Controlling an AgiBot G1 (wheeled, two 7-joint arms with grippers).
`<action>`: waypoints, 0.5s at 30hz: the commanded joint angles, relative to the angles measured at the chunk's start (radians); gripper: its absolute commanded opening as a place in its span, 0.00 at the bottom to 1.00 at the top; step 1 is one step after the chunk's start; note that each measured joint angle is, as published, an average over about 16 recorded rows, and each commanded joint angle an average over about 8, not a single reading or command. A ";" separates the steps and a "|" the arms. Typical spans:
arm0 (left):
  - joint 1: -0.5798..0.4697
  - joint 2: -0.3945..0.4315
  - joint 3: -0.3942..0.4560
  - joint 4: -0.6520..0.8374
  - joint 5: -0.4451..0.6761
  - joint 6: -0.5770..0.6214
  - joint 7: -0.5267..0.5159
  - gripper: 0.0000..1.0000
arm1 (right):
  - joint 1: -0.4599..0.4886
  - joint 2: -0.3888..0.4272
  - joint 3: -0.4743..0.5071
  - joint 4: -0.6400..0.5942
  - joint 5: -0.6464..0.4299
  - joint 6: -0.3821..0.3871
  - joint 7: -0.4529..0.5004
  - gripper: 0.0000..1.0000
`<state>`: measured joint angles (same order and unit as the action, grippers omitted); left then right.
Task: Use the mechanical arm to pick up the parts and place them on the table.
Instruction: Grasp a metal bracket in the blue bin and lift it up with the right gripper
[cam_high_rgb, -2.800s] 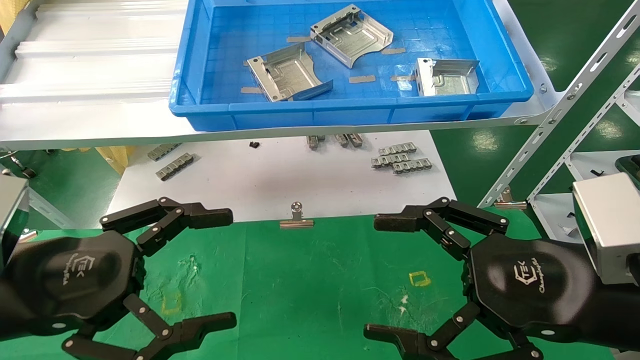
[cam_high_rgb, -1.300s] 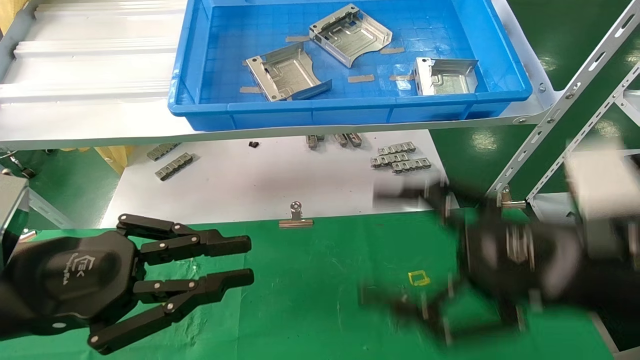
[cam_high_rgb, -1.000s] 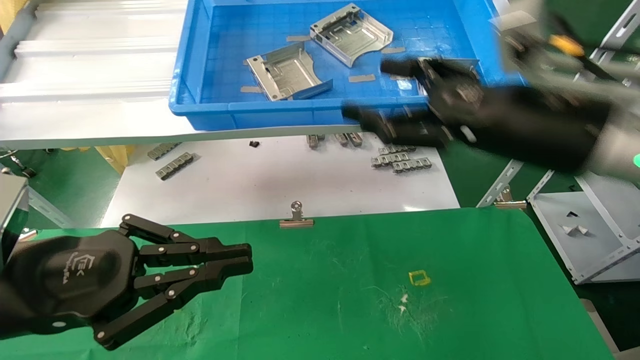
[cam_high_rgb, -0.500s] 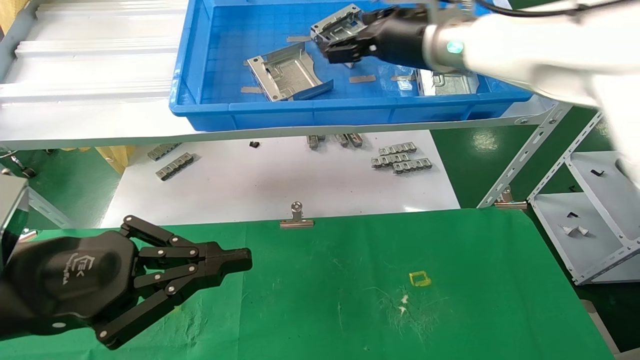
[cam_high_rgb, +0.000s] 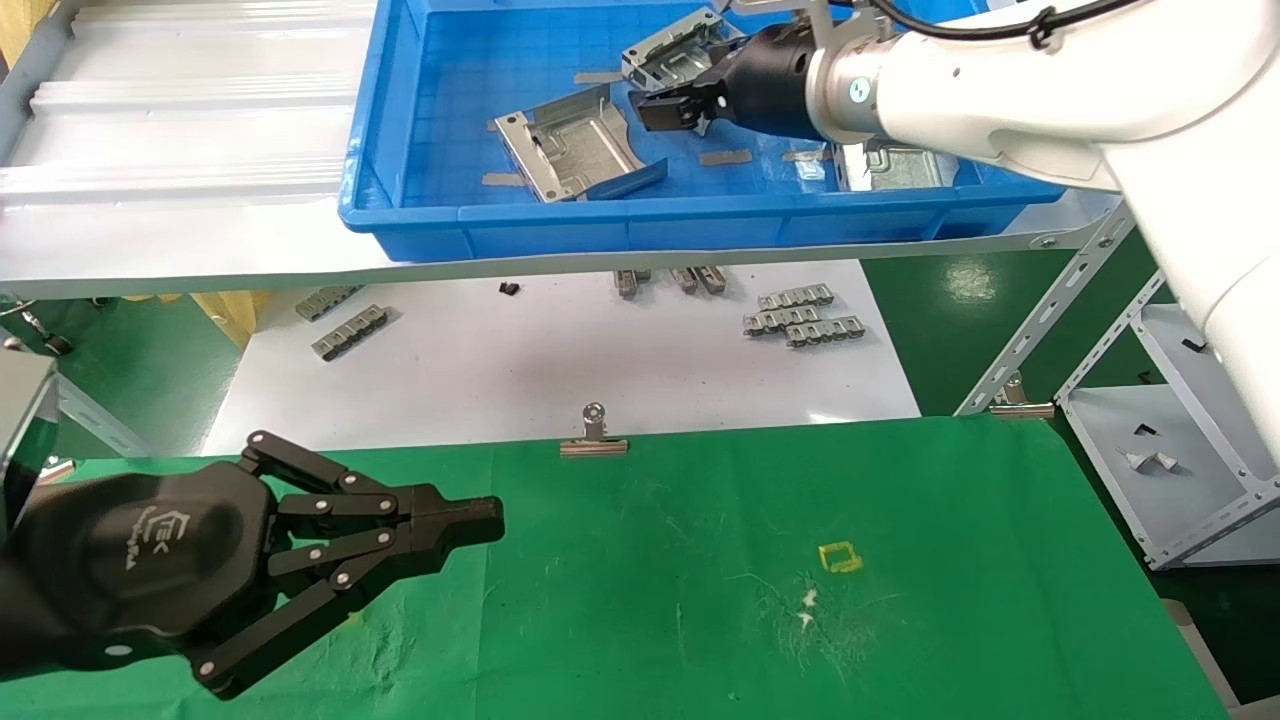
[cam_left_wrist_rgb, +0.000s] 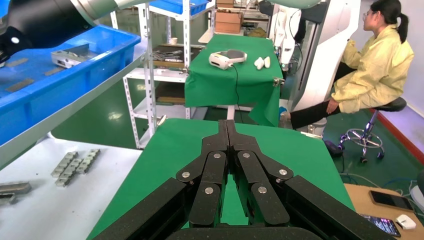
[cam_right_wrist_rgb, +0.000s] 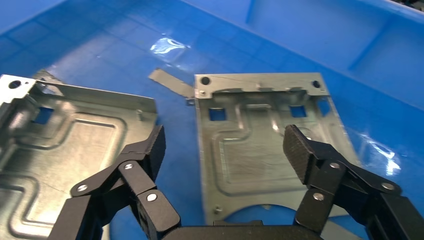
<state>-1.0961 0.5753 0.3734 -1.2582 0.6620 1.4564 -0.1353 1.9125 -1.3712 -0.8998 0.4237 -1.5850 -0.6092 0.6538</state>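
My right gripper hangs spread wide over one metal part in the blue bin, one finger outside its side edge, the other over its inside, another part just beside. Left gripper sits clenched over the green table.

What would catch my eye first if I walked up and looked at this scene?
Probably the bright blue tray on the grey shelf, holding three shiny metal parts. The white arm reaches into it, its right gripper open astride one part's side wall. Nearer the camera, the left gripper rests shut above the green table.
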 joint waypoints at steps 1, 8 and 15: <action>0.000 0.000 0.000 0.000 0.000 0.000 0.000 0.00 | -0.003 0.000 -0.032 0.019 0.005 0.019 0.034 0.00; 0.000 0.000 0.000 0.000 0.000 0.000 0.000 0.00 | -0.005 0.002 -0.129 0.052 0.024 0.078 0.120 0.00; 0.000 0.000 0.000 0.000 0.000 0.000 0.000 0.00 | -0.006 0.004 -0.201 0.063 0.047 0.139 0.170 0.00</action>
<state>-1.0961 0.5753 0.3735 -1.2582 0.6620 1.4564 -0.1353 1.9071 -1.3675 -1.0971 0.4869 -1.5358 -0.4776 0.8187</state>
